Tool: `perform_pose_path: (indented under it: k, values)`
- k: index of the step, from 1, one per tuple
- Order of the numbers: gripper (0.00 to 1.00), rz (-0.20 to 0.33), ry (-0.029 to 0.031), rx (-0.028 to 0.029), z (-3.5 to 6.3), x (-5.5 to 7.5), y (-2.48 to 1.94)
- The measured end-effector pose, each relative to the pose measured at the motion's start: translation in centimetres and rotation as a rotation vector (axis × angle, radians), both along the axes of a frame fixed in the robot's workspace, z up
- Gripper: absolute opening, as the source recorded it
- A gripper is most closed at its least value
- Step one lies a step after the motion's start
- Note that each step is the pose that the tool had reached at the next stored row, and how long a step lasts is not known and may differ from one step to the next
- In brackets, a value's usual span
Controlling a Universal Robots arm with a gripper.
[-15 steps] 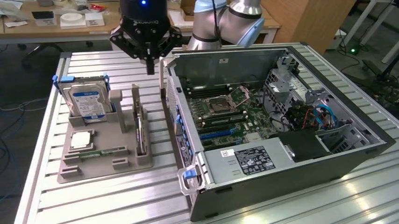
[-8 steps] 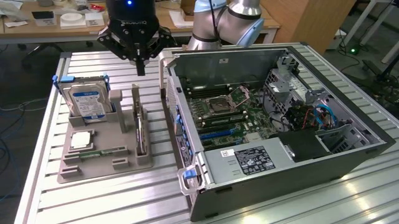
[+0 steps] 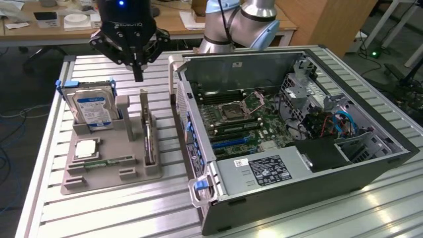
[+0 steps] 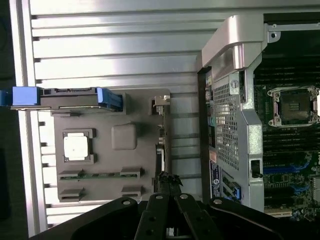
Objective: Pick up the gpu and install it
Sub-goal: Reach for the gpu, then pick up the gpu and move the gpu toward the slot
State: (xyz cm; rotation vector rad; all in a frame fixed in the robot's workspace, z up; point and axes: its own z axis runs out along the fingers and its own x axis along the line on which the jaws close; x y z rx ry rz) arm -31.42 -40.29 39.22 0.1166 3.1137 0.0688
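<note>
Gpu [image 3: 148, 143]: stands edge-on in the long slot of the grey parts tray [image 3: 129, 148], on the side nearest the open computer case [image 3: 297, 198]; not yet lifted. Gripper [image 3: 137, 74]: hangs above the tray, apart from the card, fingers pressed together, nothing held. Step judged: approach for pick-up, install untouched. A grasp would call for parted fingers lined up across the card's slim upper edge.
</note>
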Motion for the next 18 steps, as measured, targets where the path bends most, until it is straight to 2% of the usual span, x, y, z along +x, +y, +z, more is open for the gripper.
perform_pose_path:
  k: [5, 18]
  values:
    - [0.11, 0.0, -0.0002, 0.0001, -0.01, -0.92, -0.02]
    - [0.11, 0.0, 0.0, 0.0, -0.01, -0.93, -0.02]
